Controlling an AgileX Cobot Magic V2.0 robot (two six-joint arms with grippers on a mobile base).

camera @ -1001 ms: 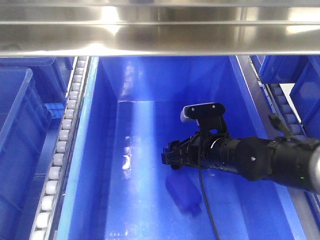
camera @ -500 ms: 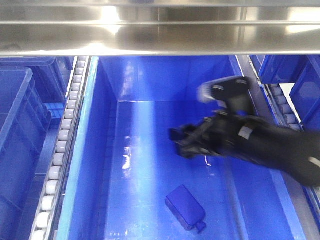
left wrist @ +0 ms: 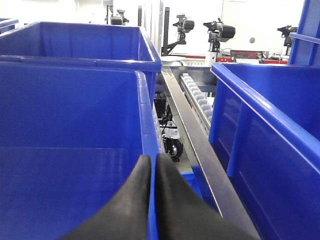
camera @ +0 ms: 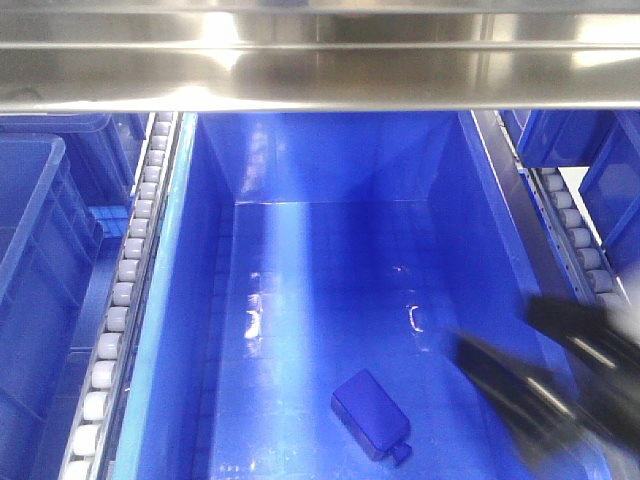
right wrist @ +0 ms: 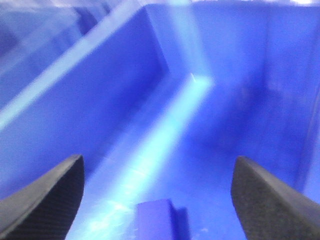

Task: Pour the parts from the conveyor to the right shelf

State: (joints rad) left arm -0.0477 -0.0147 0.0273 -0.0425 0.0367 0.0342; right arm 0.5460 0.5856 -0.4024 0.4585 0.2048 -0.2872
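Observation:
One of the parts, a small royal-blue block (camera: 368, 415) with a stub, lies on the floor of the big blue bin (camera: 210, 300) in the right shelf (camera: 320, 75). In the right wrist view the block (right wrist: 156, 220) shows low between the fingers of my right gripper (right wrist: 157, 159), which is open, empty and above it. In the front view my right arm (camera: 545, 400) is a dark blur at the bin's lower right. My left gripper (left wrist: 153, 161) is shut, its fingers empty, in front of another blue bin (left wrist: 75, 125). The conveyor is out of view.
Rails of white rollers (camera: 130, 270) flank the bin, with more blue bins to the left (camera: 30, 260) and right (camera: 610, 190). A steel beam crosses overhead. In the left wrist view a steel rail (left wrist: 195, 145) and a second bin (left wrist: 270, 130) stand to the right.
The right gripper let the block go; it now lies on the bin floor. The right arm rose, then pulled back toward the lower right, out of the bin's middle.

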